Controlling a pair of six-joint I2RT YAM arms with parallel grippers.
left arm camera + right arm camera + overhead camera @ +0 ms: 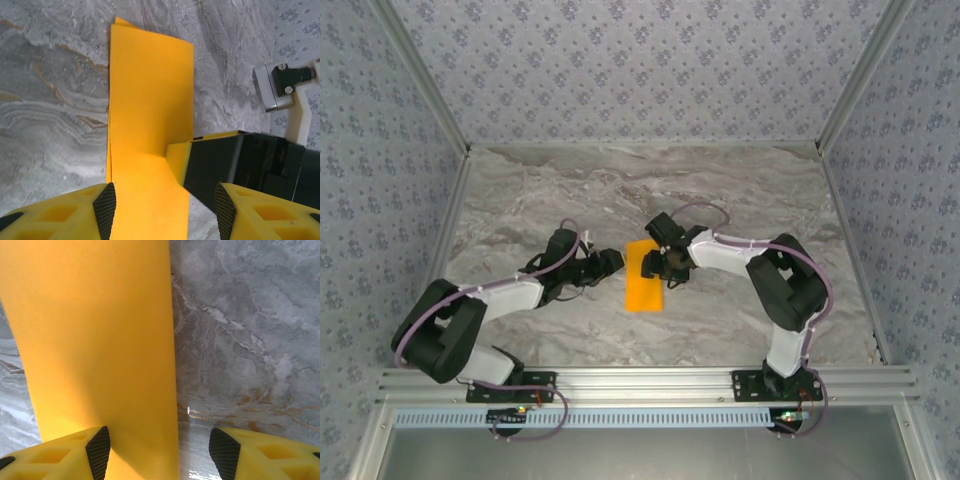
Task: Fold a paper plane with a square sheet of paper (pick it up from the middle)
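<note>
arms: white and black | cables: purple | fingers: yellow, black ribbed pads

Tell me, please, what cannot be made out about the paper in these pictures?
Top external: the paper's right edge, partly under the right gripper; layers too small to count.
Left wrist: its near end, cut off by the bottom edge.
Right wrist: its far end, cut off by the top edge.

Bright, even, diffuse light, faint shadows. Paper looks saturated and slightly soft; small glare on the table, lower centre.
</note>
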